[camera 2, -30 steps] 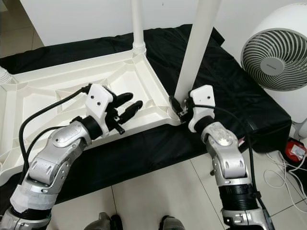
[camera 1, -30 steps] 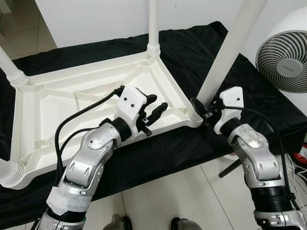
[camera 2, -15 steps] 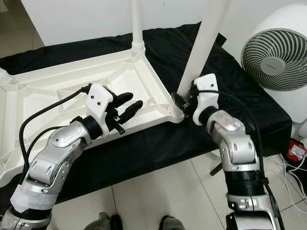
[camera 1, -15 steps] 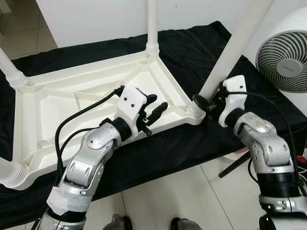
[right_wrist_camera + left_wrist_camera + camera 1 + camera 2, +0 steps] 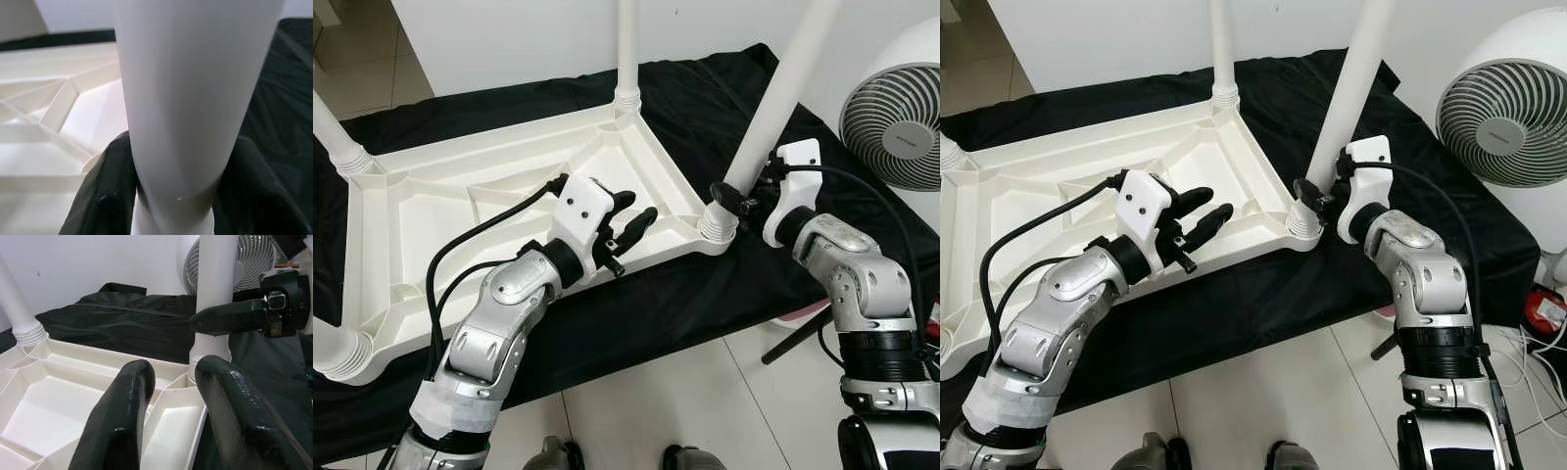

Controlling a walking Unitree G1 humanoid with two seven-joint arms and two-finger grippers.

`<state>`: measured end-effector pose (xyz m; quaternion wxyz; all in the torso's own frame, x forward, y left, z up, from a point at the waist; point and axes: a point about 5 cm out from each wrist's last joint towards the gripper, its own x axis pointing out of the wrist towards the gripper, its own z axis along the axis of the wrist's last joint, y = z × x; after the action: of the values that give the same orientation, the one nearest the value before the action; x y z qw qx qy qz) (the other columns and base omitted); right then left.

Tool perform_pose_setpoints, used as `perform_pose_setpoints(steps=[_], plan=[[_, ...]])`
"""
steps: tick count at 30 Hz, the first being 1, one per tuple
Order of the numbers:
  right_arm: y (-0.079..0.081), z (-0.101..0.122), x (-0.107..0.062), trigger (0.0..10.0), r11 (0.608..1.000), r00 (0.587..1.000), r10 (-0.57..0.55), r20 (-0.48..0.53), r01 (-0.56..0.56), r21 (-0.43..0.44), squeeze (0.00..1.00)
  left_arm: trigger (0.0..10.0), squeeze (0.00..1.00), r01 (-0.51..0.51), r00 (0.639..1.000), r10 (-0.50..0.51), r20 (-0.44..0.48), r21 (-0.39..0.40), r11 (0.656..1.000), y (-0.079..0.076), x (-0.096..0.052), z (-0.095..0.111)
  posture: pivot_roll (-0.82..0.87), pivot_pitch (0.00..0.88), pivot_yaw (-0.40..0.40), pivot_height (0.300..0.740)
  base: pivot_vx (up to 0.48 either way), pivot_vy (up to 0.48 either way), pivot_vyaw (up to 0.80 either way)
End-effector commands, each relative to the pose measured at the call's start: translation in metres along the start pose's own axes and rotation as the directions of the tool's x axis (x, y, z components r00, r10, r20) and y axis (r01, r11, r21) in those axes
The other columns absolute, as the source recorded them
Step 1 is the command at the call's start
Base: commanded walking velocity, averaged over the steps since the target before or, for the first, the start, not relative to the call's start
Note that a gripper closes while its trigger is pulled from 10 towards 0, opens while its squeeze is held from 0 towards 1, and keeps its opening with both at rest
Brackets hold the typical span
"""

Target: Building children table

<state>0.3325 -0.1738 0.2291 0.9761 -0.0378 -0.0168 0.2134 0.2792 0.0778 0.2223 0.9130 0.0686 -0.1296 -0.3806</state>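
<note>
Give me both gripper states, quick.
Left gripper: open, holding nothing, hovering over the upturned white tabletop.
Right gripper: shut on the white table leg, just above its corner socket.

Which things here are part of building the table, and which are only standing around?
Part of the job:
upturned white plastic tabletop
white plastic leg, gripped near its base by the right tool
left tool, open over the tabletop

Only standing around:
white round fan
black cloth underneath
</note>
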Motion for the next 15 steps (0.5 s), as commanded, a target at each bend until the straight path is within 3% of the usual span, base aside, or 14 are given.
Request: perform_pose_setpoints(steps=[1, 10, 11, 15], plan=[[0.0, 0.003, -0.001, 10.0, 1.0, 0.999, -0.014, 0.044, 0.013, 0.003, 0.0, 10.0, 0.0, -0.006, 1.0, 0.005, 0.014, 0.011, 1.0, 0.003, 0.001, 0.003, -0.1, 0.129, 0.053, 0.74, 0.0, 0.0, 0.0], [-0.002, 0.024, -0.003, 10.0, 0.999, 0.988, 0.004, 0.152, -0.01, 0.039, 0.0, 10.0, 0.0, 0.013, 0.999, -0.015, 0.042, 0.043, 0.999, 0.016, 0.009, 0.013, -0.1, 0.132, 0.047, 0.74, 0.0, 0.0, 0.0], [-0.001, 0.028, -0.002, 10.0, 0.998, 0.985, 0.027, 0.173, -0.035, 0.044, 0.0, 10.0, 1.0, 0.028, 0.998, -0.03, 0.061, 0.035, 0.999, 0.021, 0.013, 0.019, -0.1, 0.13, 0.047, 0.74, 0.0, 0.0, 0.0], [0.003, 0.032, 0.001, 10.0, 0.997, 0.98, 0.062, 0.189, -0.071, 0.037, 0.0, 10.0, 1.0, 0.062, 0.992, -0.066, 0.105, 0.036, 0.997, 0.027, 0.022, 0.032, -0.1, 0.124, 0.047, 0.74, 0.0, 0.0, 0.0]])
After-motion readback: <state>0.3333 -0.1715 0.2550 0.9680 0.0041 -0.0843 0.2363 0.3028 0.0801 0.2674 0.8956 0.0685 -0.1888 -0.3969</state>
